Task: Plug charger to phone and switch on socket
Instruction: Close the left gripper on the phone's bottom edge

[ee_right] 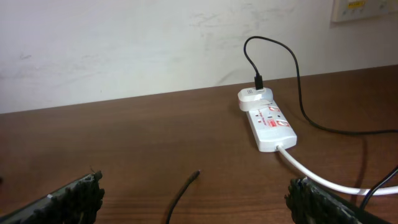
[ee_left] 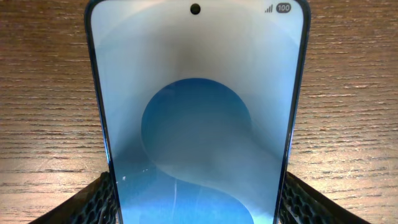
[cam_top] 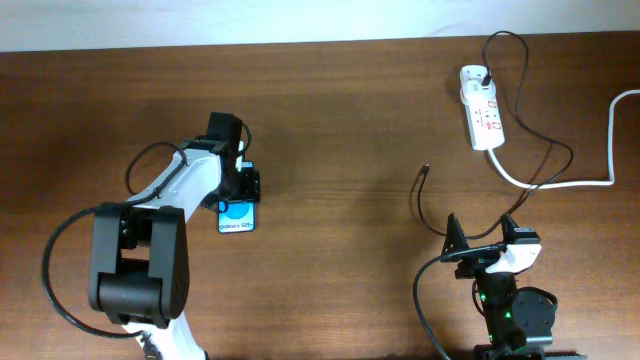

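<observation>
Glass-fronted, slick and fragile, the phone [ee_left: 199, 112] lies flat on the table [ee_right: 143, 137], and your left gripper [ee_left: 199, 205] clasps its 2 long edges; grip gently. Your right gripper [ee_right: 196, 186] stands wide and empty. Just ahead lies the charger [ee_right: 193, 180], thin and limp; pinch it behind the plug. Farther off, the thick white cord [ee_right: 323, 180] and a loop of black cable crowd the socket [ee_right: 272, 127].

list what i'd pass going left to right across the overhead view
left arm → phone → charger tip → socket → white cord running off to the right edge
</observation>
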